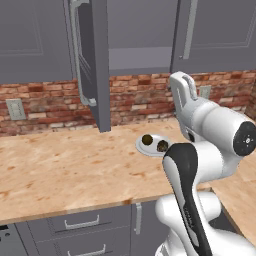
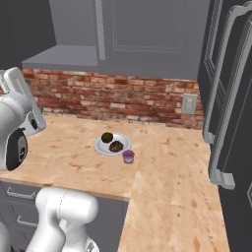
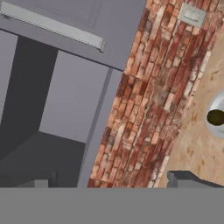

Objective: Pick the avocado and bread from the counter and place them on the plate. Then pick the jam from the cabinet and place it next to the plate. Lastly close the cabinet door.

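Observation:
The plate (image 2: 101,147) sits on the counter (image 2: 167,172) near the brick wall. On it lie the olive-green avocado (image 2: 107,137) and the mottled brown bread (image 2: 116,146). The pink-purple jam (image 2: 128,156) stands on the counter just off the plate's front right rim. The left base view shows the plate (image 1: 151,150), avocado (image 1: 147,139) and bread (image 1: 162,146) partly behind my arm. The cabinet door (image 1: 100,65) stands swung open, edge toward me, and the cabinet (image 1: 140,30) is open. My gripper (image 3: 113,181) is open and holds nothing, raised, facing the cabinet and wall, with the plate (image 3: 217,105) at the right edge.
A closed cabinet door (image 1: 215,35) with a bar handle hangs to the right of the open one. Wall outlets (image 1: 15,109) (image 2: 189,104) sit in the brick backsplash. A tall dark unit with long handles (image 2: 231,98) stands at the counter's right end.

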Robot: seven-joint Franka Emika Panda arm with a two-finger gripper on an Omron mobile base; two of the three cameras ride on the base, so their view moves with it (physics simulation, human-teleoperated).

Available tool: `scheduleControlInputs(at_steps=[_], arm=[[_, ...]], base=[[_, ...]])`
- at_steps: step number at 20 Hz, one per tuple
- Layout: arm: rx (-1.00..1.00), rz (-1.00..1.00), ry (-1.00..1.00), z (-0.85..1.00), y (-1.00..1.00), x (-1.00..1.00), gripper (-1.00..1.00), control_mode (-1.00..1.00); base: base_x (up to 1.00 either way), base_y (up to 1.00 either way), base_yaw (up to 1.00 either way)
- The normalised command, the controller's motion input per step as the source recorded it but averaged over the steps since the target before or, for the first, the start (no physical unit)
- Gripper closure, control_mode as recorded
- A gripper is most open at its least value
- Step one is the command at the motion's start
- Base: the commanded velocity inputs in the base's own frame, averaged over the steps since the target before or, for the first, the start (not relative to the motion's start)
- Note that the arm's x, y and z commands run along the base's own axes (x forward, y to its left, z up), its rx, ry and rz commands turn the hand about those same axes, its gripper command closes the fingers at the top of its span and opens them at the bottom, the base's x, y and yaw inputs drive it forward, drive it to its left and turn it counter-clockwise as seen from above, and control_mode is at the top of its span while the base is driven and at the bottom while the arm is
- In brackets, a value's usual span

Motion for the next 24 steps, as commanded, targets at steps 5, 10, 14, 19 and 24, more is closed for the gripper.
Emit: scheduleControlInputs(at_steps=[5, 10, 14, 19, 24], arm=[[-0.01, -0.07, 0.00, 0.00, 0.27, -0.25, -1.00, -1.00], [-0.05, -0.03, 0.00, 0.00, 0.21, -0.28, -1.00, -1.00], [-0.06, -0.04, 0.00, 0.00, 0.11, -0.47, -1.00, -1.00], [-0.05, -0.02, 0.00, 0.00, 0.07, -0.55, -1.00, -1.00], [-0.07, -0.05, 0.00, 0.00, 0.14, -0.54, -1.00, -1.00]], base=[[0.00, 0.00, 0.00], [0.00, 0.00, 0.00], [0.00, 0.00, 0.00], [0.00, 0.00, 0.00], [0.00, 0.00, 0.00]])
